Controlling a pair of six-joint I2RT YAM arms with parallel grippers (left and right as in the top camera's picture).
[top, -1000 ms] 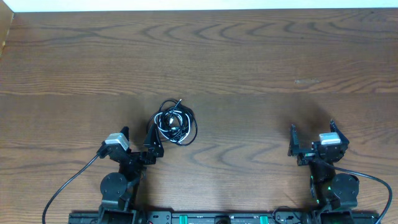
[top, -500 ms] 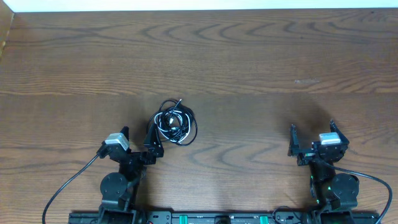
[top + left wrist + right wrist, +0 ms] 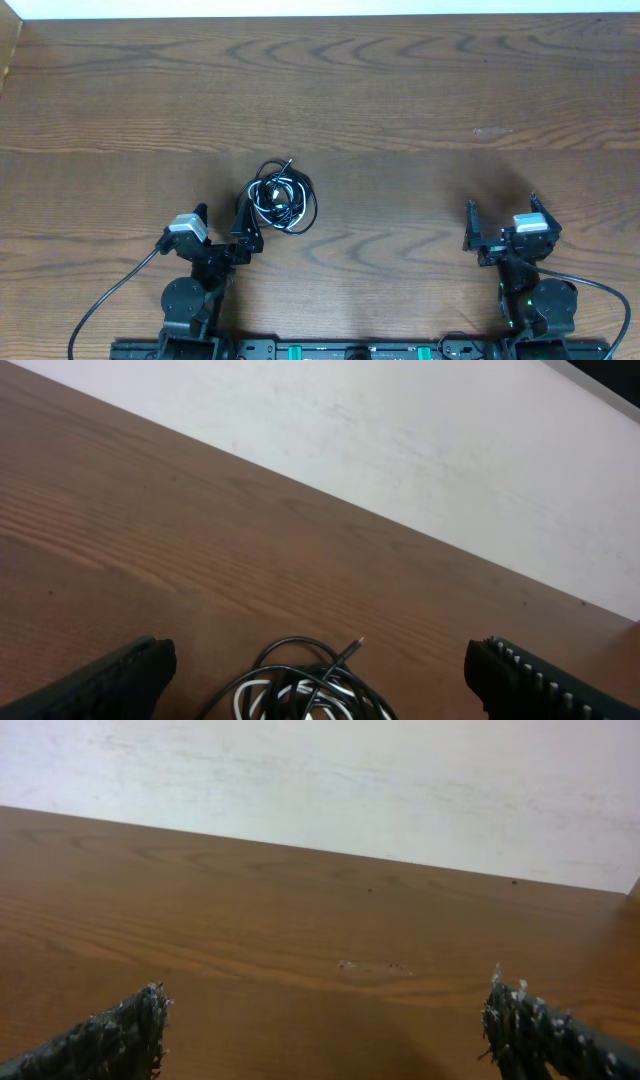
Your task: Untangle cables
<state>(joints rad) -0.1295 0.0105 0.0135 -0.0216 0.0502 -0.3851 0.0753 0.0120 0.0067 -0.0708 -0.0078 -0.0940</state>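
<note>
The cables (image 3: 281, 199) lie in one small tangled coil on the wooden table, black loops wound with a white cord, a plug tip pointing up-right. My left gripper (image 3: 222, 222) is open, just left of and below the coil. In the left wrist view the coil (image 3: 300, 685) lies between and just ahead of the open fingers (image 3: 318, 705). My right gripper (image 3: 501, 217) is open and empty far to the right, and its wrist view shows only bare wood between the fingers (image 3: 325, 1050).
The table's far edge meets a white wall (image 3: 320, 8). A faint pale scuff (image 3: 492, 131) marks the wood at the right, and it also shows in the right wrist view (image 3: 372, 966).
</note>
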